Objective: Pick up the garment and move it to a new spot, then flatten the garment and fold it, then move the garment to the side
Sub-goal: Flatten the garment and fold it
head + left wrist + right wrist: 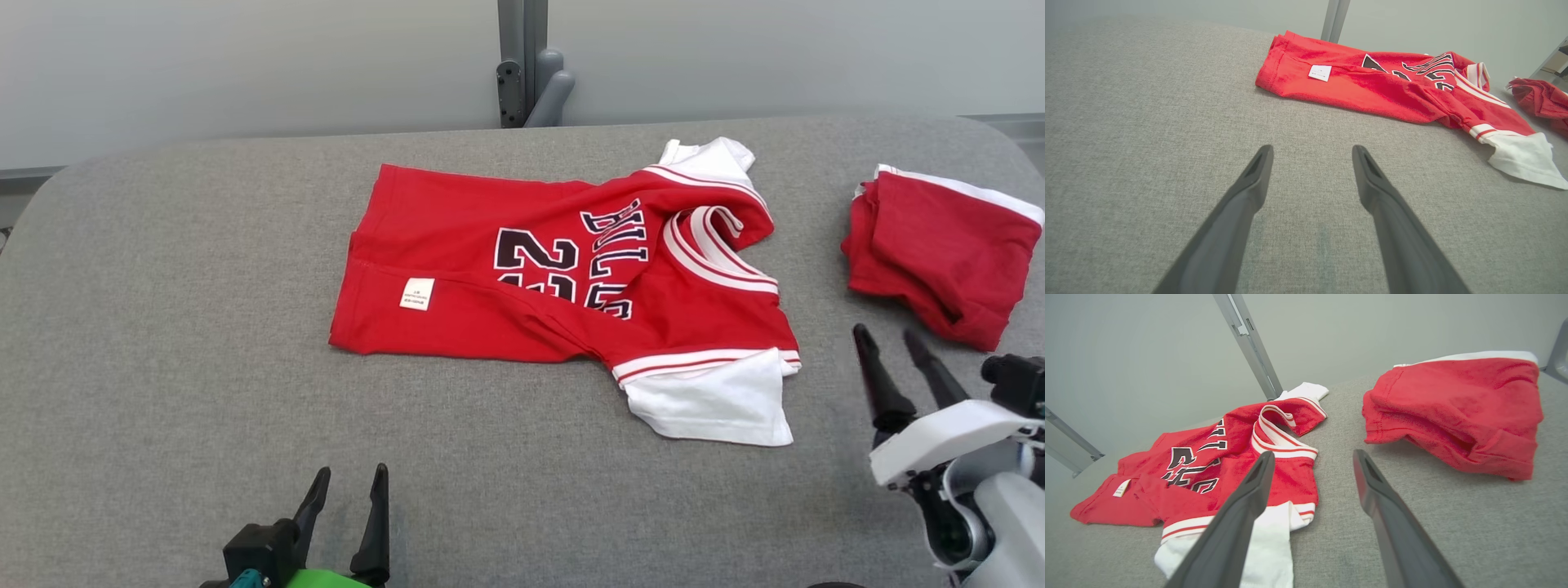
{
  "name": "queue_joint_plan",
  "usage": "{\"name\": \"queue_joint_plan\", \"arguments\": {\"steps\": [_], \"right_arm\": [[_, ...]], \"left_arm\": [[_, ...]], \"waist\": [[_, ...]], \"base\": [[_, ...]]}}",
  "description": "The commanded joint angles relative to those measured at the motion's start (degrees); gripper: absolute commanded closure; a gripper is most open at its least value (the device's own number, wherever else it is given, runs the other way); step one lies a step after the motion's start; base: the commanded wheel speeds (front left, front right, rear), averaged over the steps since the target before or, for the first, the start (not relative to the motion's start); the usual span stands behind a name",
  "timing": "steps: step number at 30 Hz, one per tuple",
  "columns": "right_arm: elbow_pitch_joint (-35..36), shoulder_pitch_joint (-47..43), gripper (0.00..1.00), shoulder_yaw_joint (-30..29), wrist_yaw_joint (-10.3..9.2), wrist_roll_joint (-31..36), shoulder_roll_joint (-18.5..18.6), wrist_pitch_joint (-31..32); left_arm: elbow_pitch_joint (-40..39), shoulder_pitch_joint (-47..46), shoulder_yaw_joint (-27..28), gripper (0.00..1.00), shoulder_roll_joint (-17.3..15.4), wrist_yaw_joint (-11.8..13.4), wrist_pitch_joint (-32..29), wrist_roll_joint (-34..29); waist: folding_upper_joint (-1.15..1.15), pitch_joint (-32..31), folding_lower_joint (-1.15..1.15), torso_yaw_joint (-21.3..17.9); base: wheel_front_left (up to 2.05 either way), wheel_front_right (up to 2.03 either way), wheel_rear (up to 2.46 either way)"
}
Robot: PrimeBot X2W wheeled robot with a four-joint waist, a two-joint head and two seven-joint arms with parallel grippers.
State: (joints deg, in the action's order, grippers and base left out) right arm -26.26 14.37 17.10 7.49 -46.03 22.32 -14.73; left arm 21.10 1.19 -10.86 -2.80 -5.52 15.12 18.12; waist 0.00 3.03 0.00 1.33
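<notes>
Jersey [522, 269] is lying approx. mid-table, nearer the far edge, w/ collar toward the right edge and hem toward the left. It's sitting rumpled: the near side is turning over w/ care label [416, 294] showing, and a white sleeve [710, 400] is spilling toward the near edge. So flatten, fold & move-aside are looking not yet done. Whether this is already its new spot, can't tell. Red shorts [939, 253] are sitting bundled by the right edge, well apart from the jersey, prob. dealt w/. Nothing is acting as a container; both pieces are resting straight on the grey table [163, 327]. R gripper [885, 331] is hovering spread & empty btw. sleeve and shorts. L gripper [351, 470] is hovering spread & empty at the near edge.
</notes>
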Motion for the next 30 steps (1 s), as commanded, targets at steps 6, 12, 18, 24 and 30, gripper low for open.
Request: {"name": "queue_joint_plan", "arguments": {"steps": [6, 12, 18, 24, 30], "right_arm": [[-1.33, -1.87, 0.0, -9.54, -0.02, 13.21, -3.94, -0.43], [-1.75, -1.7, 0.0, -9.61, -0.01, 18.89, -6.72, -0.45], [-4.38, 1.89, 0.0, -7.93, -0.01, 19.87, -7.41, -0.45], [-10.7, 9.15, 0.0, -5.32, -0.01, 20.91, -6.8, 0.02], [-18.99, 15.54, 0.0, -5.44, -0.02, 21.95, -6.32, 2.43]], "left_arm": [[0.44, -0.74, 0.41, 0.0, -0.19, 0.17, 0.01, -0.56], [0.26, -1.1, 0.23, 0.0, -0.2, 0.03, 0.01, -0.88], [0.3, -1.31, 0.05, 0.0, -0.2, -0.14, 0.01, -1.26], [0.4, -2.32, -0.46, 0.0, -0.2, -0.22, 0.01, -1.3], [0.26, -3.45, -1.03, 0.0, -0.19, -0.01, 0.01, -0.93]], "waist": [[0.0, 0.68, 0.0, -0.1], [0.0, 1.03, 0.0, 0.55], [0.0, 2.16, 0.0, 1.42], [0.0, 3.98, 0.0, 2.6], [0.0, 5.72, 0.0, 3.98]], "base": [[0.0, 0.0, 0.0], [0.0, 0.0, 0.0], [0.0, 0.0, 0.0], [0.0, 0.0, 0.0], [0.0, 0.0, 0.0]]}}
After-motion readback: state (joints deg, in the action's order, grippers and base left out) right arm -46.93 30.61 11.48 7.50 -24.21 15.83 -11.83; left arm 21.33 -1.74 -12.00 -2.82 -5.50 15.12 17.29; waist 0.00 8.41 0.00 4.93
